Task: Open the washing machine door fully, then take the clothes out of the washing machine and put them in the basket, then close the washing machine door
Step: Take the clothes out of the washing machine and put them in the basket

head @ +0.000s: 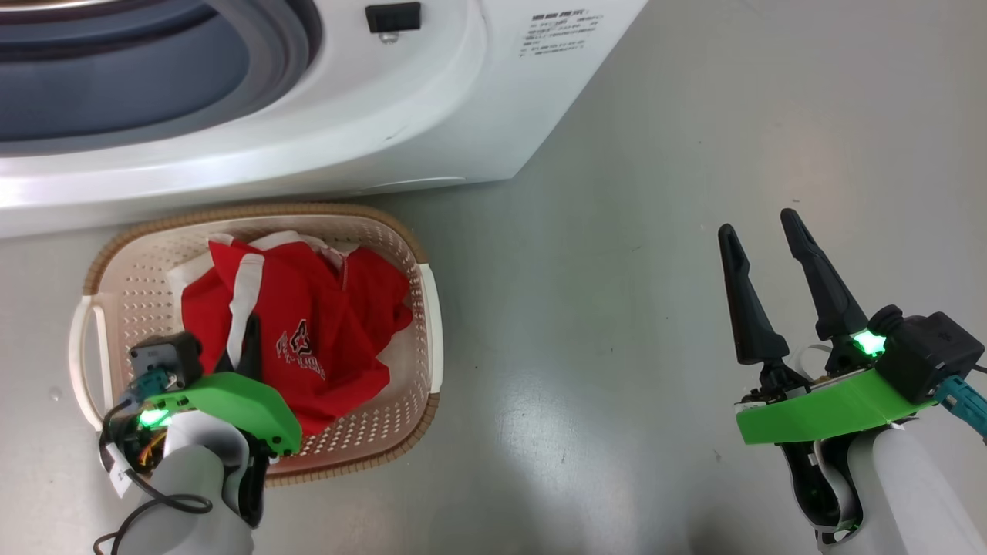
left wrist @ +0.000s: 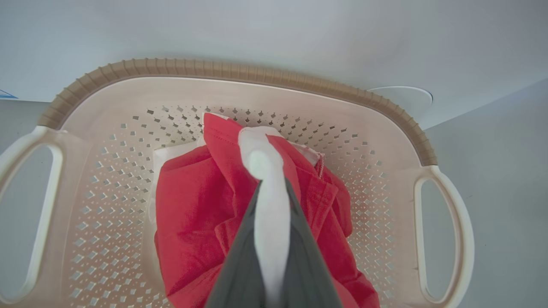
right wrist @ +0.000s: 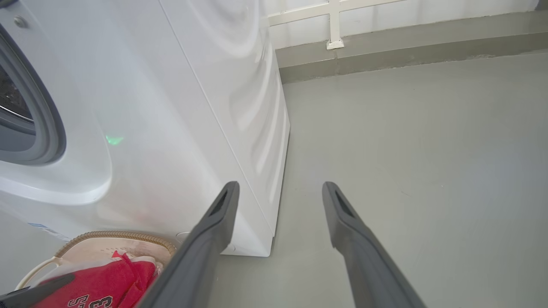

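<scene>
**Figure: unloading stage, seen from my head camera.** The basket (head: 254,210) sits on the floor (head: 617,231) just in front of the washing machine (head: 432,116), close under its mouth, which I judge makes the carry from drum to basket short. The clothes (head: 324,339), a red bundle with white stripes over a pale piece, lie heaped inside the basket. My left gripper (head: 252,324) hangs low over the heap with its fingers closed on a white strip of the fabric. The left wrist view shows that strip pinched between them, and I judge this grip is why the stripe runs straight toward the fingers while the rest slumps. My right gripper (head: 757,225) is held well apart to the right over bare floor, fingers spread wide and holding nothing. I judge it is parked there so as not to crowd the basket and to be free for the door. The grey gasket (head: 277,46) rings an uncovered opening, so I take the door to be swung aside; releasing the garment and closing the door are not yet done
</scene>
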Tool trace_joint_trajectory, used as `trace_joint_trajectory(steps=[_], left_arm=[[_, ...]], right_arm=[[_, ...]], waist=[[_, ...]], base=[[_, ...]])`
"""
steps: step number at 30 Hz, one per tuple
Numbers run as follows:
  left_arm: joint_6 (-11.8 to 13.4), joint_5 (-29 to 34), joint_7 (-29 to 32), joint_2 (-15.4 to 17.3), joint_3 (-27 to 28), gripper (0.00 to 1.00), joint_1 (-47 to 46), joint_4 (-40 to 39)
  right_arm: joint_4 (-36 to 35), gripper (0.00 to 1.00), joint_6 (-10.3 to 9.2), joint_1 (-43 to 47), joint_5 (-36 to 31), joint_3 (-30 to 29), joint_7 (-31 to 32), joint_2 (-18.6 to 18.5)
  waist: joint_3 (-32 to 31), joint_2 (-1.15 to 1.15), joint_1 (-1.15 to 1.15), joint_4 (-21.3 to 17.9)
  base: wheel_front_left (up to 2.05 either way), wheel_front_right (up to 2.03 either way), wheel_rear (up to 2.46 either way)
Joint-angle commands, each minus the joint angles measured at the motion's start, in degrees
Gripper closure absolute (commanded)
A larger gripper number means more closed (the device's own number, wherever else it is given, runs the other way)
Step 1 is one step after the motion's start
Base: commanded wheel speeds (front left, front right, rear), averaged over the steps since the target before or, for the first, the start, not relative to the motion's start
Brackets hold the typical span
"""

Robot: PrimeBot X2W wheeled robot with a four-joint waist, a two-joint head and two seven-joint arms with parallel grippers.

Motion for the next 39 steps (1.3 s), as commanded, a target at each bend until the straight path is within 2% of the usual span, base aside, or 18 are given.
trace_joint_trajectory(steps=[1,3,4,17,39], left_arm=[[0.1,0.7,-0.3,1.5,1.5,0.51,1.2,-0.2],[0.1,0.6,-0.3,1.5,1.6,0.09,1.5,-0.1],[0.1,0.6,-0.3,1.5,1.6,0.0,1.7,-0.2],[-0.2,-0.5,-0.3,1.5,2.0,0.0,5.6,-2.0],[-0.4,-0.3,-0.3,1.5,2.3,0.0,15.7,-20.1]], right_arm=[[-1.0,0.0,0.01,0.7,-0.2,1.1,-0.4,0.0],[-0.9,0.0,0.01,0.9,-0.2,1.1,-0.4,0.0],[-0.9,0.0,0.01,1.0,-0.2,1.1,-0.4,0.0],[0.1,0.0,0.01,3.3,0.1,1.4,-0.4,-0.4],[1.5,0.0,0.01,9.1,0.2,0.6,-0.4,-1.3]], waist=[[-0.6,0.0,0.0,0.1],[-1.2,0.0,0.0,0.1],[-1.6,0.0,0.0,0.2],[-8.2,0.0,0.0,0.4],[-21.6,0.0,0.0,2.3]], base=[[0.0,0.0,0.0],[0.0,0.0,0.0],[0.0,0.0,0.0],[0.0,0.0,0.0],[0.0,0.0,0.0]])
